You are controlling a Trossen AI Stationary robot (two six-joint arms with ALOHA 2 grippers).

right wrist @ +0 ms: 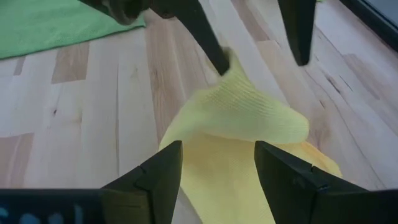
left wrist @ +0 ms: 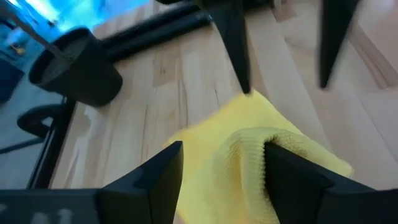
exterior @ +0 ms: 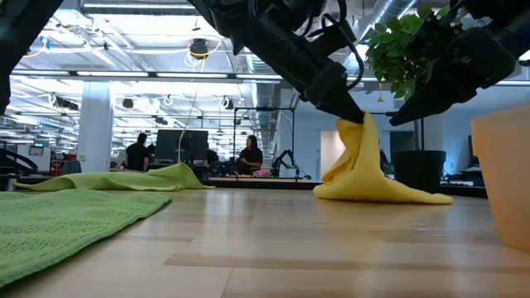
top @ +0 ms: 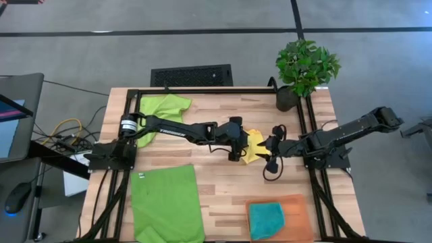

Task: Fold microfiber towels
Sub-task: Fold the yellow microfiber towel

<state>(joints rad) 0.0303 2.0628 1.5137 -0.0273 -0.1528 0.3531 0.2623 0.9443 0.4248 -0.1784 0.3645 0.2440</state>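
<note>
A yellow towel (top: 254, 145) lies crumpled at the table's middle, its base on the wood and one part standing up in a peak (exterior: 362, 126). My left gripper (top: 243, 145) reaches in from the left and is open, with the towel (left wrist: 214, 180) between its fingers. My right gripper (top: 268, 150) comes in from the right, also open, its fingers above the towel's low part (right wrist: 214, 180). Whether the right gripper touches the cloth, I cannot tell. A lime green towel (top: 165, 202) lies spread flat at the near left. Another green towel (top: 162, 108) lies bunched at the far left. My left gripper is open, and one finger (right wrist: 208, 40) rests its tip against the top of the yellow towel's raised peak (right wrist: 231, 67). The other finger (right wrist: 298, 31) stands clear of the cloth. The fingers slant down from the table's left. The peak stands against that finger while the rest lies slack on the table.
A teal towel (top: 265, 219) lies folded on an orange mat (top: 297, 206) at the near right. A potted plant (top: 304, 67) stands at the far right corner. Black frame rails (top: 202, 90) run along the table's edges. Bare wood shows between the green towel and the mat.
</note>
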